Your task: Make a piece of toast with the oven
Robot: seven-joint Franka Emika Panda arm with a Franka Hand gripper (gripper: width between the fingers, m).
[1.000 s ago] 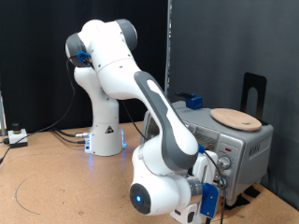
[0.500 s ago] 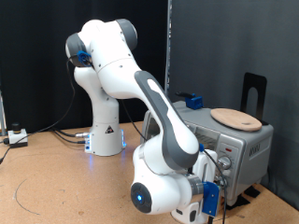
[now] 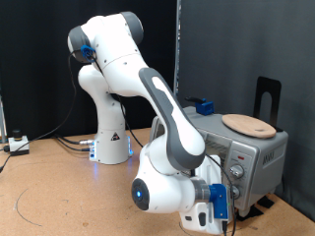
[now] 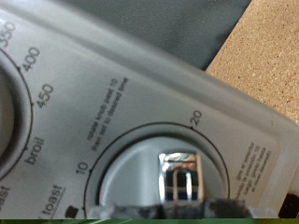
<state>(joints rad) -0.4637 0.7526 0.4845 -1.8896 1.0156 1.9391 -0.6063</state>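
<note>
The oven is a silver-grey box at the exterior view's right, its knob panel facing my hand. My gripper hangs low in front of that panel, partly hidden behind the blue wrist part. In the wrist view the panel fills the frame. It shows a round timer dial with a chrome knob and printed marks 10 and 20. My gripper shows only as two dark blurred fingertips at the frame edge, nearly shut, with the knob's chrome grip held between them. The piece of toast is out of view.
A round tan wooden board lies on the oven's top. A blue box sits on top of the oven, at its back, and a black stand rises at the far right. The brown tabletop spreads across the exterior view's left.
The arm has swung: its shoulder and elbow shifted toward the exterior view's left. The hand turned but stayed at the oven's knob panel.
</note>
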